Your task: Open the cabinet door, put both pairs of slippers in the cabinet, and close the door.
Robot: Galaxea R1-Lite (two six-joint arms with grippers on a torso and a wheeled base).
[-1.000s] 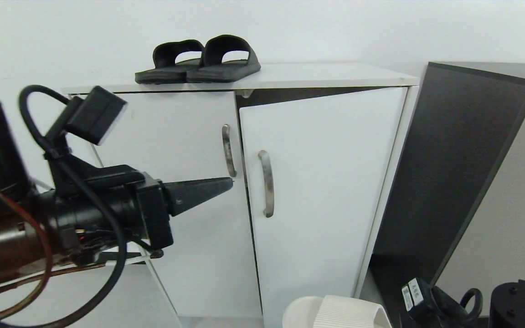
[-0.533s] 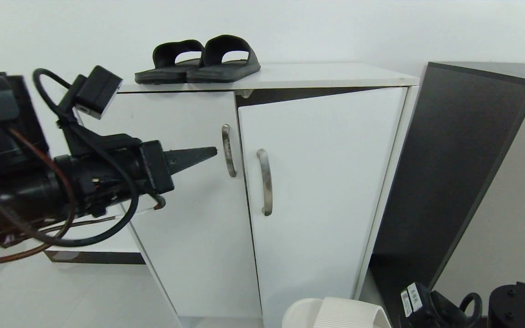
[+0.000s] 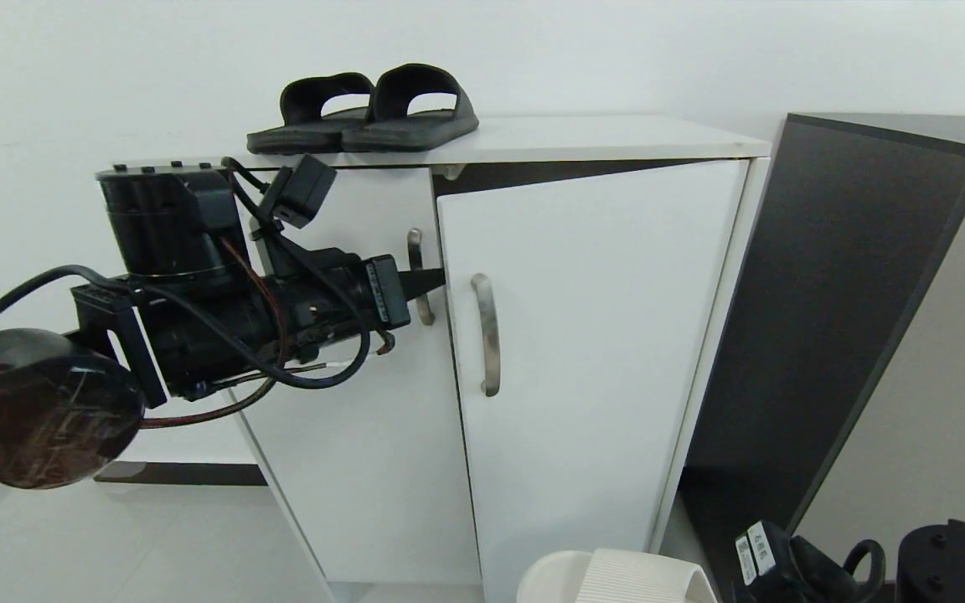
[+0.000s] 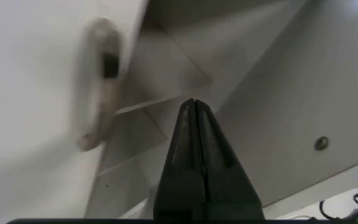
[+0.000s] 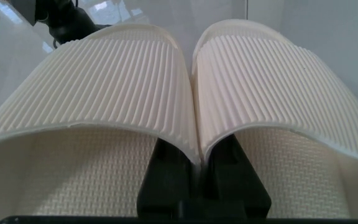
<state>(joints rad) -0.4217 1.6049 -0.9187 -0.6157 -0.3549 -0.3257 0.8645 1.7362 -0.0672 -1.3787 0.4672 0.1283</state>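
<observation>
Left tool [image 3: 432, 279], fingers pressed together, sat mid-frame in the head view with its tip at the gap between the two cabinet doors, just beside the left door's handle [image 3: 413, 244], and the right door [image 3: 591, 352] stood slightly ajar. Right tool [image 5: 194, 180] was clamped on the pair of white slippers [image 5: 123, 81], which showed at the bottom edge of the head view below the right door. Black slippers [image 3: 365, 109] lay side by side on the cabinet top [image 3: 600, 134], in the upper middle of the frame.
</observation>
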